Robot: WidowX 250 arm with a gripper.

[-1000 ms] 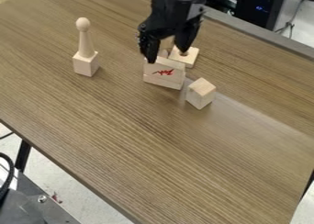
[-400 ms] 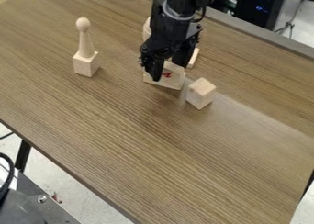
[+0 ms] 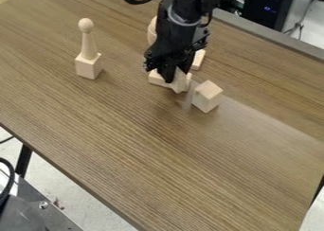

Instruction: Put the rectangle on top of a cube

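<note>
Jaws clamp a wooden block [image 3: 181, 83] just beside a pale cube [image 3: 207, 96].

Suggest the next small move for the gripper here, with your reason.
Probably secure the wooden block, then lift it slightly: the gripper is already down at that block, and the wooden cube beside it has a bare top, so height seems needed before moving across.

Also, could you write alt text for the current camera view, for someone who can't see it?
A black gripper is down at pale wooden blocks on a brown table. A cube sits close beside them; toward the picture's left, a ball-topped peg stands on another block.
</note>
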